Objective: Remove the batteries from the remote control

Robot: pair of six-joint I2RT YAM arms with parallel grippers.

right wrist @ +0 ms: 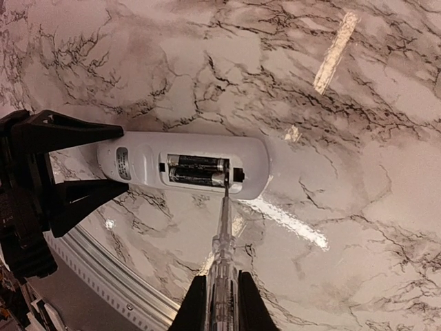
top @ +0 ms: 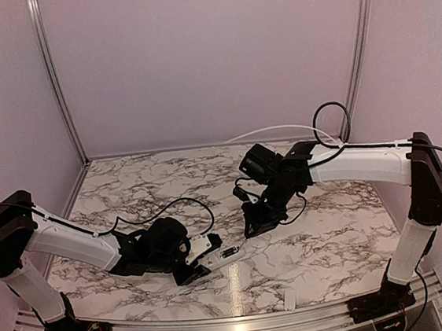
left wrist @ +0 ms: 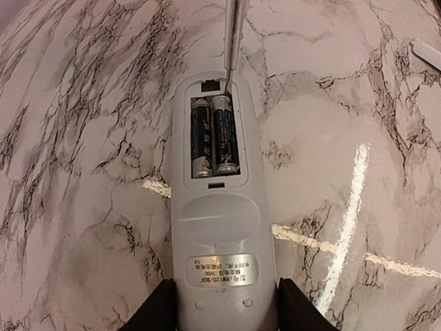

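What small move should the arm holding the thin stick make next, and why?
Both dark cylindrical batteries lie in the open compartment of the white oblong plastic remote control, gripped by the left end effector; the thin pale stick reaches one battery's end. So probably lever the stick to pry that end up.

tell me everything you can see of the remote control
The remote control is a white plastic oblong, turned back up above the marbled table. Its compartment stands open, with both dark batteries side by side inside. A silvery label sits near the end that the left gripper clamps by the sides. The tip of the pale stick in the right gripper meets the compartment's far end.
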